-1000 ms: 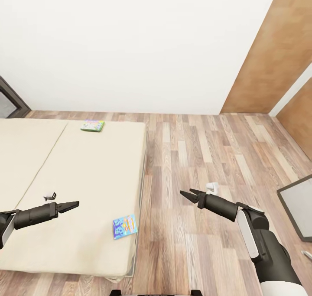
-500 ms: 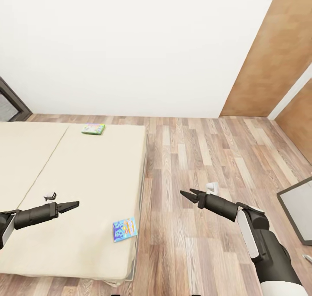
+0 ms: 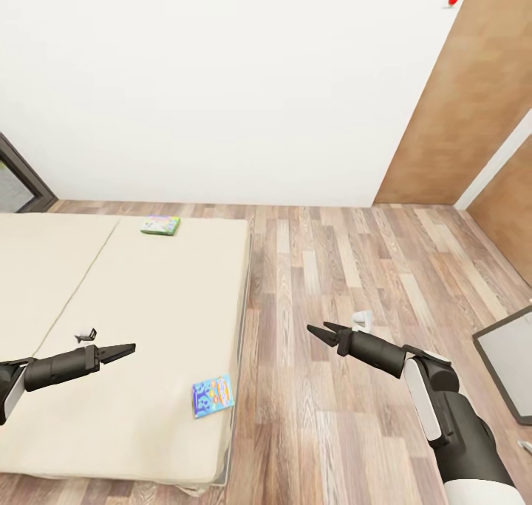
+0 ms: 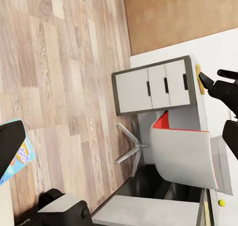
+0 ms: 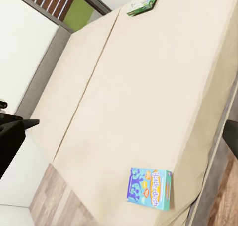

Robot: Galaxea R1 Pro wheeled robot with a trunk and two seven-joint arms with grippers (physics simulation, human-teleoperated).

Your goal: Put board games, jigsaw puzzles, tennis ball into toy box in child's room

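Observation:
Two board games lie on the bed (image 3: pixel 125 305): a blue one (image 3: pixel 213 395) near its foot corner and a green-edged one (image 3: pixel 160 225) at the far edge by the wall. The right wrist view shows the blue game (image 5: pixel 150 188) and the green one (image 5: pixel 144 0) too. My left gripper (image 3: pixel 127 350) hovers open over the mattress, left of the blue game. My right gripper (image 3: pixel 316 329) is open over the floor beside the bed. A corner of the table's cabinet (image 3: pixel 510 361) shows at the right. A small yellow ball (image 4: pixel 221 202) sits on a pale surface. The toy box and jigsaw puzzles are out of view.
Wood plank floor (image 3: pixel 332 268) runs between bed and cabinet. A white wall stands behind the bed, a brown door (image 3: pixel 473 98) at the right, a dark window frame (image 3: pixel 18 180) at the left. A red-and-grey chair (image 4: pixel 183 151) stands by the cabinet (image 4: pixel 153 84).
The whole picture has shifted a little, with bed and floor sliding lower, so the camera moved. Both arms keep the same pose and the games lie where they were.

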